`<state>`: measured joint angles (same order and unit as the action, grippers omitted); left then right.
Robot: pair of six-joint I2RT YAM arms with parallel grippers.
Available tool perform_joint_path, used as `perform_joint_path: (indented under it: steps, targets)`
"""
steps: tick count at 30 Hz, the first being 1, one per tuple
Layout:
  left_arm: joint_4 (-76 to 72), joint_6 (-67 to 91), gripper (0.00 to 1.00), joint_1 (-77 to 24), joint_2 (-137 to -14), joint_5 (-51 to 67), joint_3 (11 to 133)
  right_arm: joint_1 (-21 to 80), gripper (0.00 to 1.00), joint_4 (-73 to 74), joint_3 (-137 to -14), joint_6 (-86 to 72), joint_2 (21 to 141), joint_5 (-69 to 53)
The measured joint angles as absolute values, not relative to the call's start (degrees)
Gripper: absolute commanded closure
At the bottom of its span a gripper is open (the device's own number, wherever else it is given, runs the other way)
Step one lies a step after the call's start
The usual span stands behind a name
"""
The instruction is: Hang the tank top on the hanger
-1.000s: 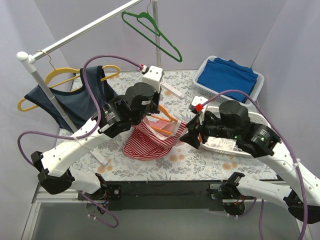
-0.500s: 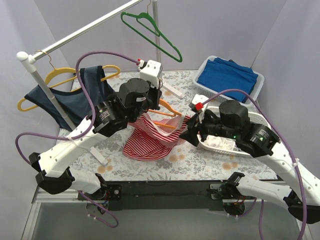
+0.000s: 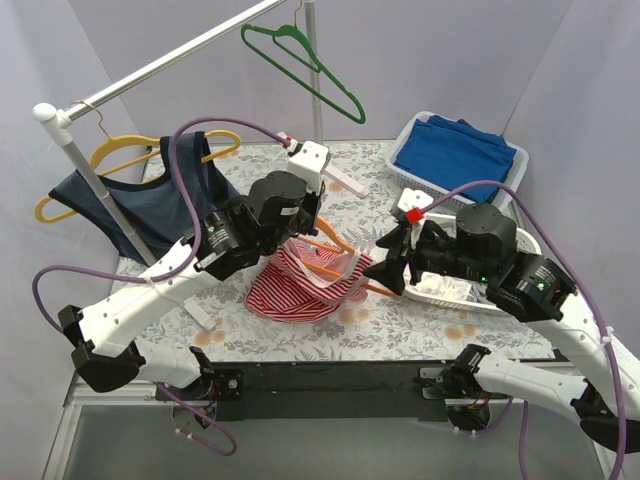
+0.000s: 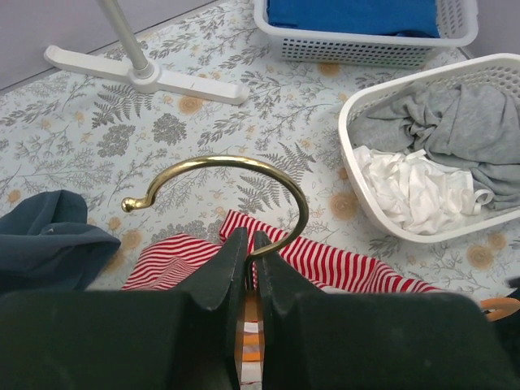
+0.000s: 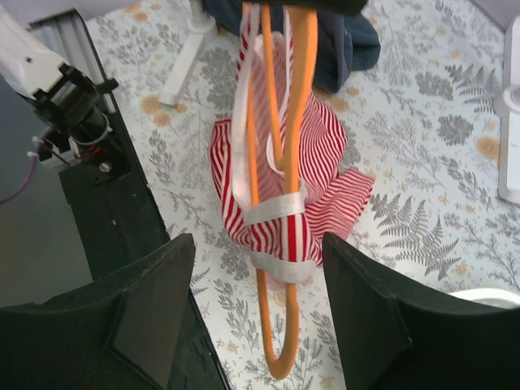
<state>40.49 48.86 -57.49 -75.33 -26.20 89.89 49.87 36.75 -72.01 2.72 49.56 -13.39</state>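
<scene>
My left gripper (image 3: 303, 228) is shut on the neck of the orange hanger (image 3: 372, 289) and holds it above the table. Its brass hook (image 4: 244, 162) curves out past the jaws, and orange plastic shows between them in the left wrist view (image 4: 248, 325). The red-and-white striped tank top (image 3: 295, 288) hangs on the hanger, with white-edged straps round one arm (image 5: 280, 207); its lower part lies bunched on the table. My right gripper (image 3: 388, 262) is open and empty. Its fingers stand either side of the hanger's bare end (image 5: 280, 357) without touching it.
A white basket (image 3: 520, 232) of grey and white clothes sits under my right arm. A second basket (image 3: 400, 140) holds blue cloth at the back right. A rack carries a green hanger (image 3: 300, 60) and a yellow hanger (image 3: 120, 152) with a navy top (image 3: 150, 200).
My right arm has shifted slightly, its gripper still beside the tank top. The hanger's orange end now sticks out past the strap. My left gripper has shifted slightly with the hanger.
</scene>
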Motion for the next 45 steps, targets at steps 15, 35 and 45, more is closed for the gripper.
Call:
perform_joint_path:
  steps: [15,35,45]
  targets:
    - [37.41,48.88,1.00,-57.52,-71.18,-21.80,89.89,49.89,0.83,34.11,-67.48,2.83,54.57,-11.86]
    - [29.87,50.54,0.04,-57.60,-77.14,-26.94,96.47,49.82,0.99,34.09,-66.76,-1.74,45.69,-1.37]
    - [26.85,51.37,0.02,-58.39,-72.29,-29.67,92.12,49.95,0.99,35.48,-69.25,-1.67,46.11,1.56]
